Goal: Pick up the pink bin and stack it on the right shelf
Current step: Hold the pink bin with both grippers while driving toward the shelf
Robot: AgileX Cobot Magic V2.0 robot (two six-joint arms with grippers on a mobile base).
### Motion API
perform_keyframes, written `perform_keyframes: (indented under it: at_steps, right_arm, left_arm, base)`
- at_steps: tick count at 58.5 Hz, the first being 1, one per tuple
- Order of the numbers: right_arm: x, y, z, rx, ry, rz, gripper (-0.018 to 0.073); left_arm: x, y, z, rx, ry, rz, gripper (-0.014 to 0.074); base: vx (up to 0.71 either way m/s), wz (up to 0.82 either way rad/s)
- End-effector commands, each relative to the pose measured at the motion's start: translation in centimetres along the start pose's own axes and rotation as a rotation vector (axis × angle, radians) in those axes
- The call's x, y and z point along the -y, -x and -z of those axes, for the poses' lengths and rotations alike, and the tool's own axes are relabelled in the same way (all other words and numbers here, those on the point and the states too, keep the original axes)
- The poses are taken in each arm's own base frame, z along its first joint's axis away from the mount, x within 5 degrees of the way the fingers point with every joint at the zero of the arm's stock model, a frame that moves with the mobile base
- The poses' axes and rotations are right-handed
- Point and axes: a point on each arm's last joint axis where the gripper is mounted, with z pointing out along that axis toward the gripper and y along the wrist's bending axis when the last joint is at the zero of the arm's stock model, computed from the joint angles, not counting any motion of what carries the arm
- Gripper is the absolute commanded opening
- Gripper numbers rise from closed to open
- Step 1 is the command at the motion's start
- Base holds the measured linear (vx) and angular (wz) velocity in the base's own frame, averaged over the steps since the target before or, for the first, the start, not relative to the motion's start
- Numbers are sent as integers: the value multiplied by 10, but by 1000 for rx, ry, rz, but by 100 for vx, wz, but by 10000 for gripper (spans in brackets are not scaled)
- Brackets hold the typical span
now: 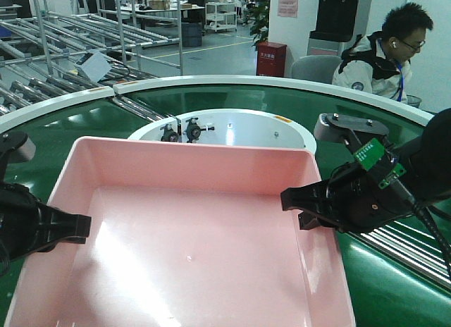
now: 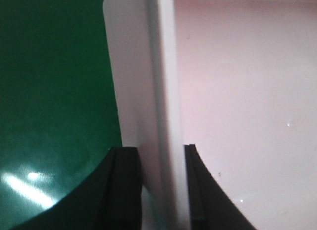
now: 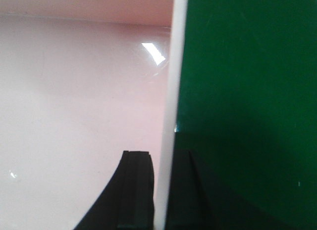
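We grip the bin (image 1: 190, 165), which is already held up above the green surface. The left gripper (image 2: 162, 153) clamps its left wall and the right gripper (image 3: 161, 153) its right wall (one finger inside, one outside). The grasp looks done. Next it needs a level carry, both arms together, toward the shelf, which is not in view.

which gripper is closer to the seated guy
Right. The right gripper grips the pink bin at its right rim, toward the seated man; the left gripper grips the opposite rim.

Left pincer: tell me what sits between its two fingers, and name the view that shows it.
The pink bin's left wall and rim stand between the left pincer's fingers; the left wrist view shows it.
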Motion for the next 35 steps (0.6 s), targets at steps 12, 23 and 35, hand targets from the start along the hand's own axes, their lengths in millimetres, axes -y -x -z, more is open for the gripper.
perform_keyframes:
  at_steps: [12, 23, 35]
  right_arm:
    - [-2, 15, 25, 150, 5, 40, -9]
    - [-2, 15, 25, 150, 5, 40, -9]
    - [-2, 15, 25, 149, 4, 40, -9]
  left_arm:
    - [9, 14, 23, 139, -38, -15, -1]
    - [9, 14, 23, 139, -38, -15, -1]
    - [10, 14, 23, 138, -39, -15, -1]
  base:
    - [-29, -6]
    - [-29, -17]
    - [-27, -36]
